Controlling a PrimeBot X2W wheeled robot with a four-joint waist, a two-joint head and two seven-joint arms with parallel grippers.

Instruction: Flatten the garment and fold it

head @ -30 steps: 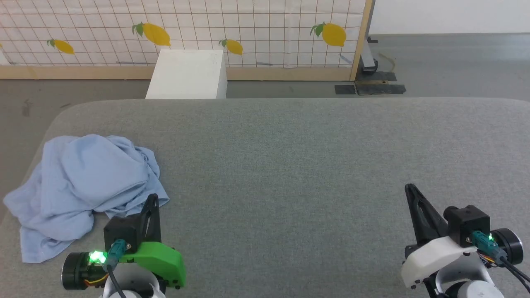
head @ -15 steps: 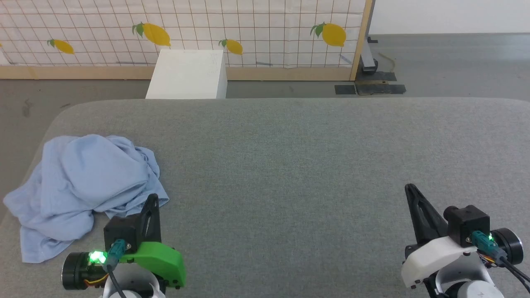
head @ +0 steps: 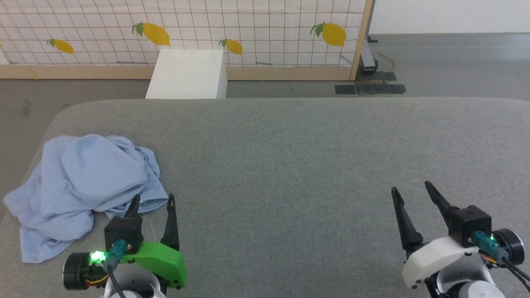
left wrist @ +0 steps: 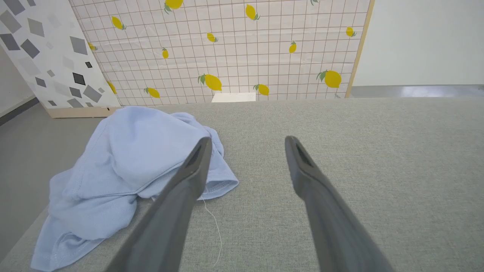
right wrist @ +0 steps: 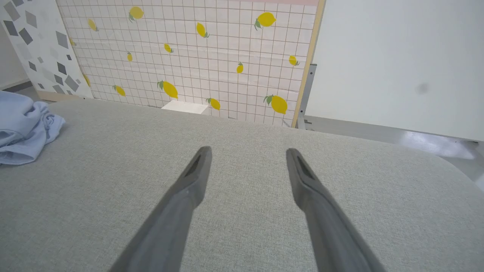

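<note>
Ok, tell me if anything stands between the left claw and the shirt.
Nothing visible does. The left claw stands open right at the near hem of the crumpled shirt, with bare grey table beside it. A loose white thread trails from the hem, but it is no obstacle.

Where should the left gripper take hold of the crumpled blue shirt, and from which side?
Probably the stitched hem at the near right corner of the garment, just ahead of the open left gripper. It lies flat on the grey surface, sticking out from the bunched heap, so a low approach from the robot's side should catch an edge, not a fold.
</note>
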